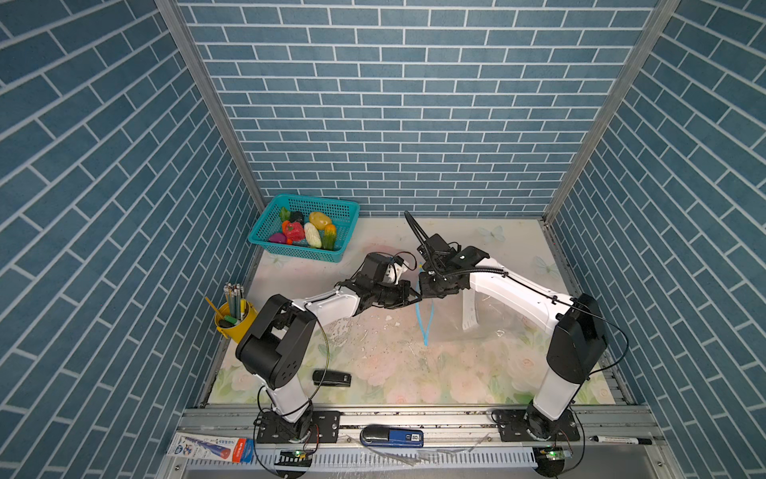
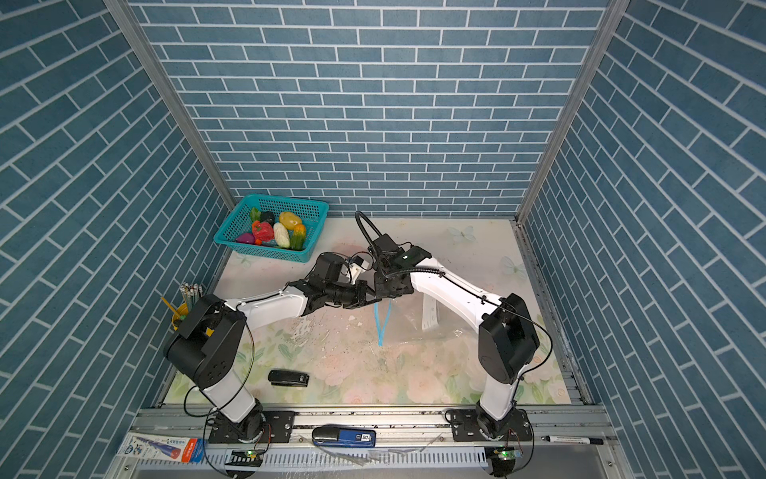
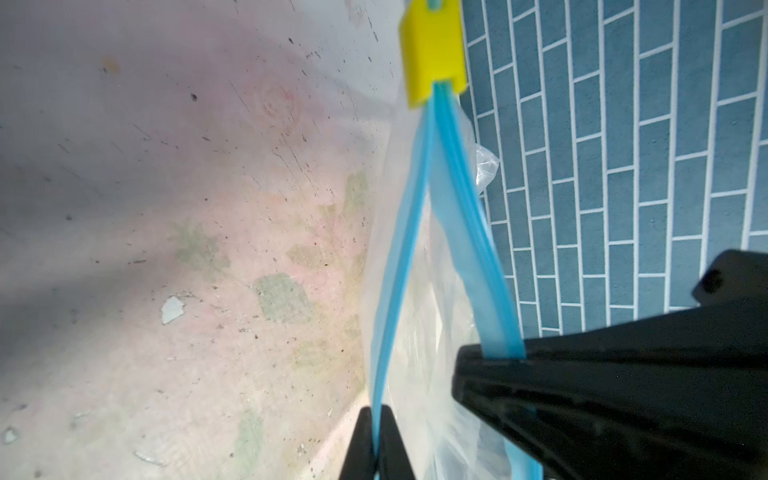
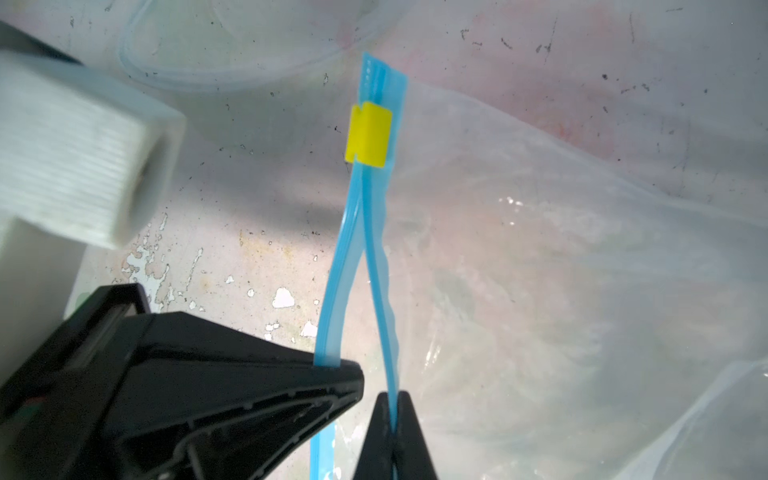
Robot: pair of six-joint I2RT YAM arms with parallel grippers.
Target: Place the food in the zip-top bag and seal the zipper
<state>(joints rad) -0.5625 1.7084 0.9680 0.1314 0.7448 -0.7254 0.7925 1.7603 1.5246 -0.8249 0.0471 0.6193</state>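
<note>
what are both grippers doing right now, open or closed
left gripper: closed on one lip of the zipper
right gripper: closed on the zipper's other lip

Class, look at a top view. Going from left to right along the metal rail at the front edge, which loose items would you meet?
Printed carton → blue stapler → black marker.

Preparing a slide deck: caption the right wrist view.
Left gripper and right gripper each pinch one side of the zipper.
</note>
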